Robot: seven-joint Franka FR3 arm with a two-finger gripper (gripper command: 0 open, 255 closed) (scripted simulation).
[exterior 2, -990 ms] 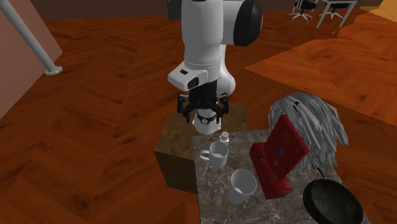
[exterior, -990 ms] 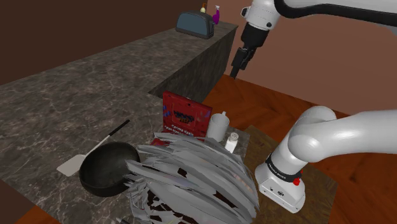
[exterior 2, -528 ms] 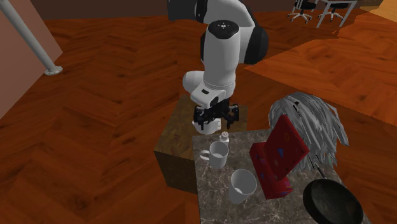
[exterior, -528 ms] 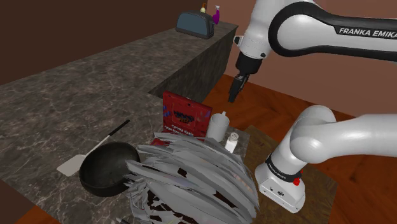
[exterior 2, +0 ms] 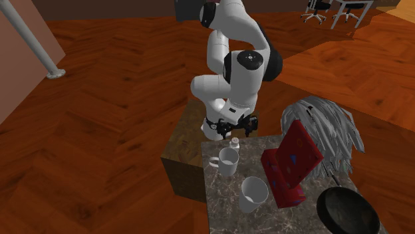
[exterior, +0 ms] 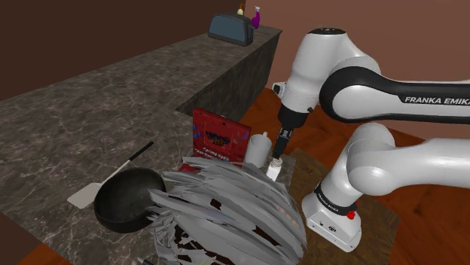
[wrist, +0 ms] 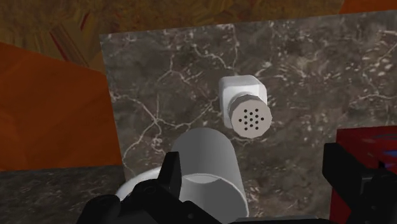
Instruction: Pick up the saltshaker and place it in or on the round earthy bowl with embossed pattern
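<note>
In the approach step, the gripper (exterior: 279,143) hangs spread just above the white saltshaker (exterior: 274,168), so the next move calls for lowering straight and closing on its body.

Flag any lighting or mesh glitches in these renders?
Shoulder view: the grey spiky mass looks like a shattered mesh of overlapping shards; no glare. Second exterior view: the wood floor has a brighter patch at upper right. Wrist view: the saltshaker is evenly lit, no clear cast shadow on the marble top.
</note>
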